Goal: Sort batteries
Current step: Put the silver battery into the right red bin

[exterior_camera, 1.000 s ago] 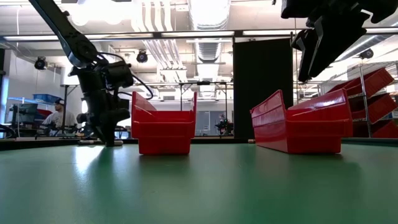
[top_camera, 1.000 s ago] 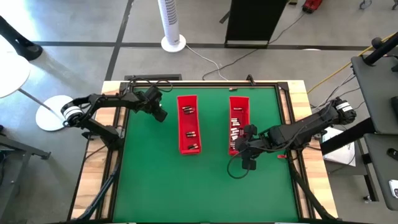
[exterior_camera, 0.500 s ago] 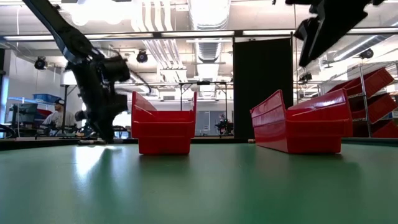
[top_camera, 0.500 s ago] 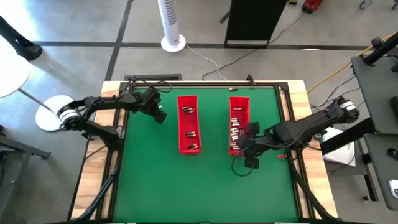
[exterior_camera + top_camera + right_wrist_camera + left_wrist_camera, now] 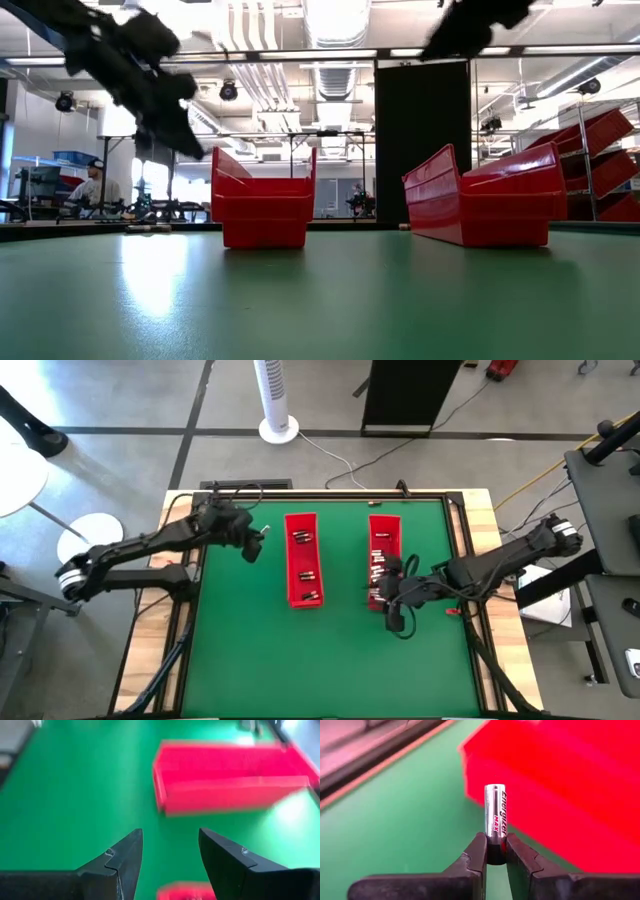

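One small silvery cylindrical battery (image 5: 495,822) sits clamped in the left gripper (image 5: 494,851) (right gripper (image 5: 170,855) spread, empty), mid-carry I'd say; next it needs handing over to the right gripper.

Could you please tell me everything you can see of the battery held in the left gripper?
The battery is a small silvery metal cylinder with red and black Energizer Max lettering along its side. Its lower end looks dark. The left gripper is shut on that end, one dark finger on each side, and the rest stands out past the fingertips. It is held above the green table, left of the left red tray.
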`<control>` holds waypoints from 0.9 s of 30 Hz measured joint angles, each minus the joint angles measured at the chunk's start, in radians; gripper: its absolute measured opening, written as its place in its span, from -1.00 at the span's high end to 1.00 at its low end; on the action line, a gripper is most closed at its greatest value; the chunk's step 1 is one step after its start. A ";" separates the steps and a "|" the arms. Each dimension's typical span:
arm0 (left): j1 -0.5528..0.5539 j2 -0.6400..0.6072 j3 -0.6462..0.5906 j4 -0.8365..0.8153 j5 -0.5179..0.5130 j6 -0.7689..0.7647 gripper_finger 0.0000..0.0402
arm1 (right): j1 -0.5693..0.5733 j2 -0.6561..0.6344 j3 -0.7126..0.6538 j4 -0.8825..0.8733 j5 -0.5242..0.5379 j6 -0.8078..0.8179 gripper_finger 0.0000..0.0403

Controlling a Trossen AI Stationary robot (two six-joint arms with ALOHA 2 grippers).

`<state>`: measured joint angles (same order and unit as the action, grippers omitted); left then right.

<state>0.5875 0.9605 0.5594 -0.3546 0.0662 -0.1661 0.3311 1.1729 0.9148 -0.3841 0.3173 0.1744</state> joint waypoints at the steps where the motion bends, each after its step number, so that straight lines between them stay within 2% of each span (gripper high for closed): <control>1: -0.023 -0.031 0.000 0.002 0.000 -0.001 0.87 | -0.003 0.005 -0.017 0.072 0.000 -0.025 0.07; 5: -0.143 -0.140 -0.002 0.065 -0.005 -0.023 0.87 | -0.015 0.036 -0.077 0.388 0.000 -0.113 0.07; 9: -0.309 -0.192 -0.028 0.247 -0.024 -0.042 0.87 | -0.041 0.097 -0.091 0.646 0.000 -0.215 0.07; 12: -0.446 -0.184 -0.058 0.404 -0.080 -0.033 0.87 | -0.068 0.144 -0.090 0.818 -0.001 -0.273 0.07; 15: -0.564 -0.153 -0.096 0.566 -0.157 -0.004 0.87 | -0.093 0.180 -0.063 0.875 -0.007 -0.297 0.07; 20: -0.694 -0.033 -0.141 0.840 -0.262 0.063 0.87 | -0.120 0.250 0.011 0.899 -0.087 -0.294 0.07; 25: -0.747 0.149 -0.148 1.118 -0.264 0.133 0.87 | -0.125 0.320 0.081 0.900 -0.089 -0.341 0.06; 27: -0.751 0.208 -0.146 1.176 -0.262 0.140 0.87 | -0.125 0.345 0.111 0.928 -0.089 -0.356 0.03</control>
<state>-0.1635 1.1687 0.4130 0.8212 -0.1963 -0.0265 0.2066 1.5179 1.0254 0.5439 0.2279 -0.1813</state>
